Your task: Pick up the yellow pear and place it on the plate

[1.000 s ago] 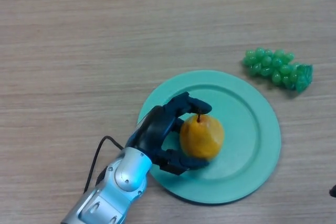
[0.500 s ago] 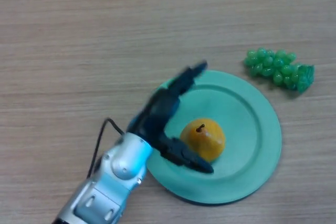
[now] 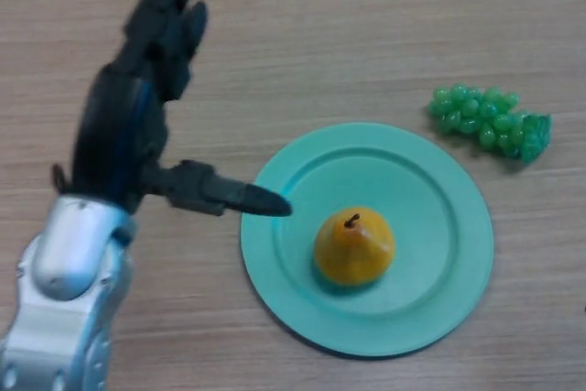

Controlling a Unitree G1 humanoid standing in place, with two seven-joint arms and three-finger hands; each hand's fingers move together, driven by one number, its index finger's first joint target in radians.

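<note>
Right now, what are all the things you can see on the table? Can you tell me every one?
pear: one, yellow-orange with a dark stem, standing on the plate, a little left of its middle.
plate: one, teal green, round, on the table right of centre.
grapes: one bunch, green, on the table beyond the plate's right edge, apart from it.
table: one, light wood grain, under everything.
left hand: one, black on a silver arm, left of the plate, fingers straight, holding nothing.
right hand: not in view.
</note>
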